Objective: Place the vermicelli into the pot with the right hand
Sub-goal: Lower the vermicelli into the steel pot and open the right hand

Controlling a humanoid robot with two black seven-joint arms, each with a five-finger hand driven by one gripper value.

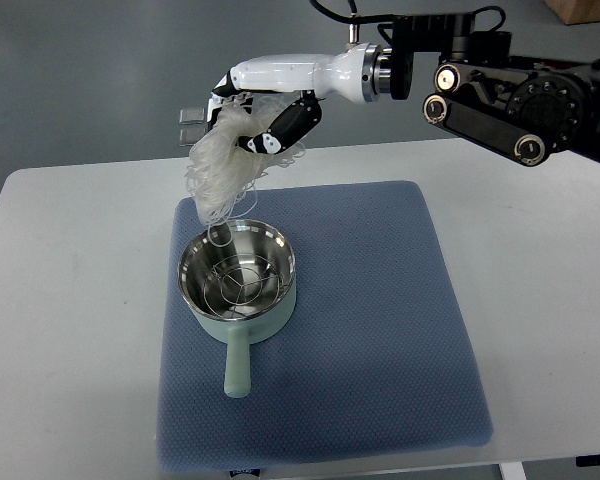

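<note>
My right hand (252, 125) comes in from the upper right and is shut on a translucent white bundle of vermicelli (218, 170). The bundle hangs down from the fingers, and its lowest strands reach the far left rim of the pot. The pale green pot (238, 276) has a shiny steel inside and a handle pointing toward me. It stands on the left part of the blue mat (380, 330). A wire rack lies inside the pot. The hand is above and behind the pot, slightly to its left.
The blue mat lies on a white table (540, 250). The right arm's black joints (510, 100) hang over the table's far right. The floor behind is grey.
</note>
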